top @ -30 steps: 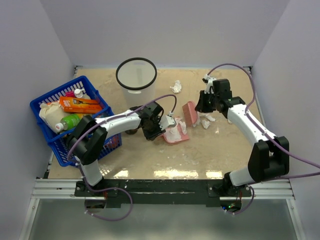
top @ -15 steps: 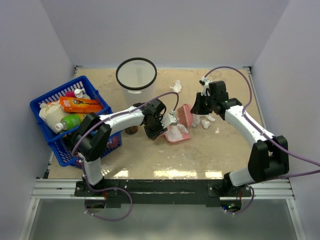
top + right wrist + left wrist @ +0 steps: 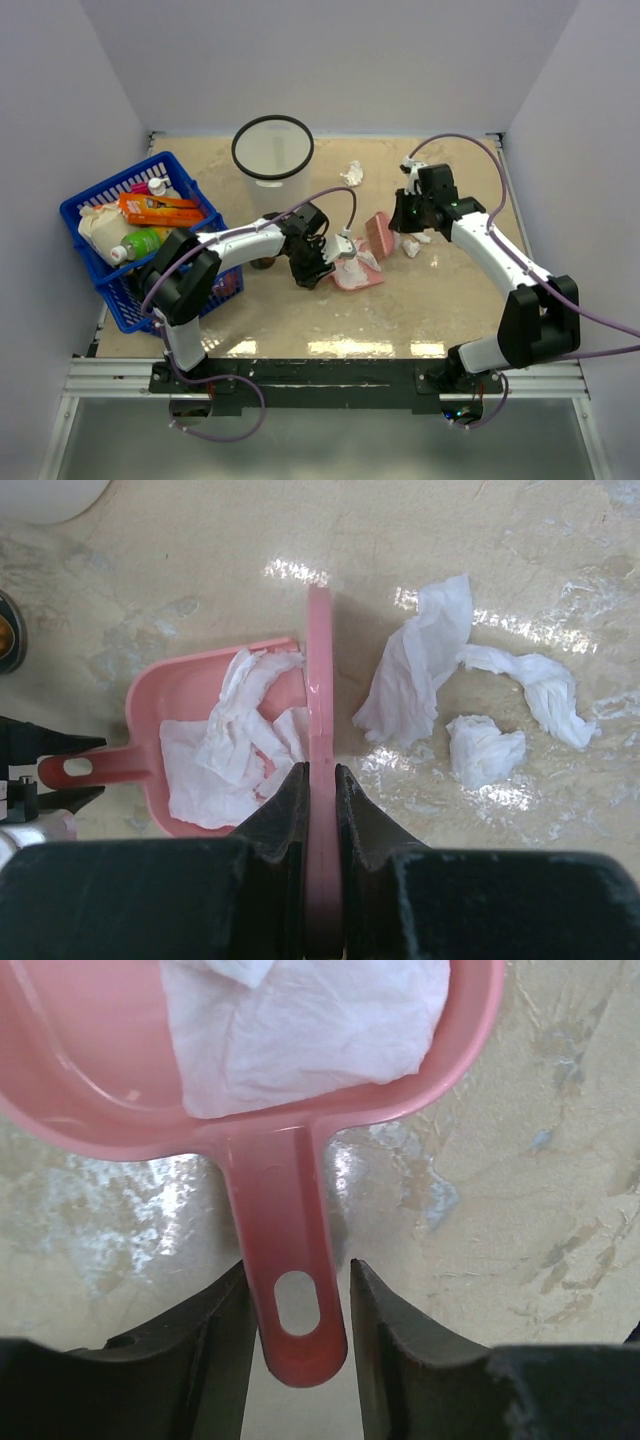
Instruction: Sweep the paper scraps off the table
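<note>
1. Paper scraps (image 3: 420, 675): three loose wads lie on the table (image 3: 180, 570), just to the right of the R claw (image 3: 320, 780) in the R wrist view. They're on the opposite side of the pink scraper (image 3: 319, 660) from the dustpan (image 3: 145, 705). Nearest wad sits right by the scraper edge; can't tell if it touches.
2. More scraps sit inside the dustpan, bunched near its open mouth, left of the scraper.
3. One more wad (image 3: 351, 172) lies near the white bin (image 3: 235, 150), well apart from both claws.
4. R claw: fingers pinched tight on the scraper, which shows edge-on btwn them. The scraper stands upright w/ its face at the dustpan mouth.
5. L claw (image 3: 297, 1280): fingers opening around the dustpan handle on both sides, at the hang hole, not gripping it. Pan end points away from the claw, white paper inside.
6. Blue basket (image 3: 120, 300) w/ groceries stands at the table's left, well apart from the scraps.
</note>
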